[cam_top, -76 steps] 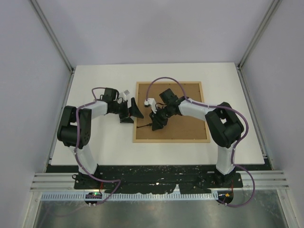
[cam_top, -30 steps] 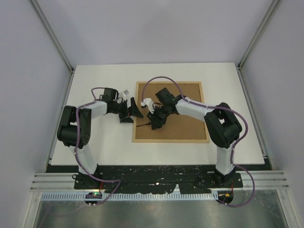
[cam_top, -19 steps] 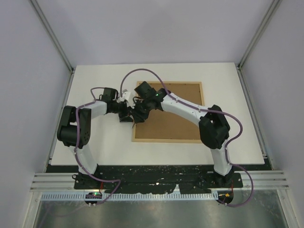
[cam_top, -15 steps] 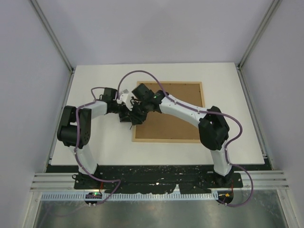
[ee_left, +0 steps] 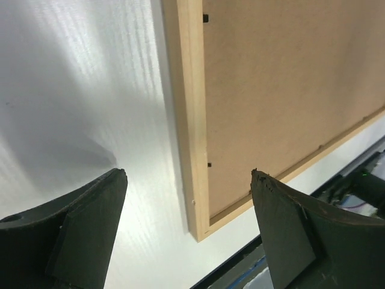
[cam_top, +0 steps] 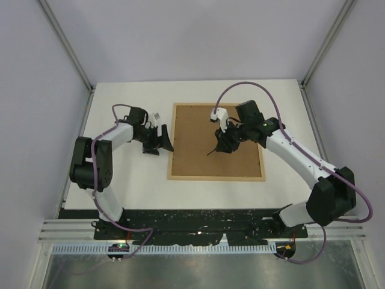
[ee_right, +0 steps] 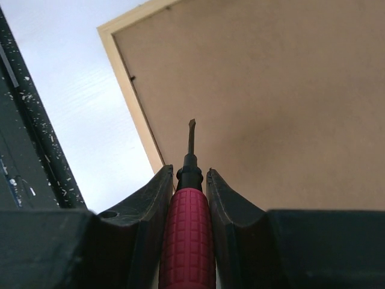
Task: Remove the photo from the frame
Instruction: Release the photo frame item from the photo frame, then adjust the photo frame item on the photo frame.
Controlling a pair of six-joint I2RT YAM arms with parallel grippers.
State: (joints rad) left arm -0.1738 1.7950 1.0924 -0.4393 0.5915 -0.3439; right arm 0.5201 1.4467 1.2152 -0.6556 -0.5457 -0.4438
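The frame lies face down on the white table, its brown fibreboard back up. It also shows in the left wrist view and the right wrist view. The photo is hidden under the back panel. My right gripper is above the middle of the back panel, shut on a red-handled screwdriver whose blade points toward the frame's near-left corner. My left gripper is open and empty over the table just left of the frame's left rail; in its wrist view the jaws stand wide apart.
The white table ends at a black base strip at the near edge. Small black retaining tabs sit along the inside of the frame's rails. Grey enclosure walls surround the table.
My right arm swung back from the frame's left edge to over the middle of the back panel, still holding the screwdriver. My left gripper shifted slightly away from the frame's left rail.
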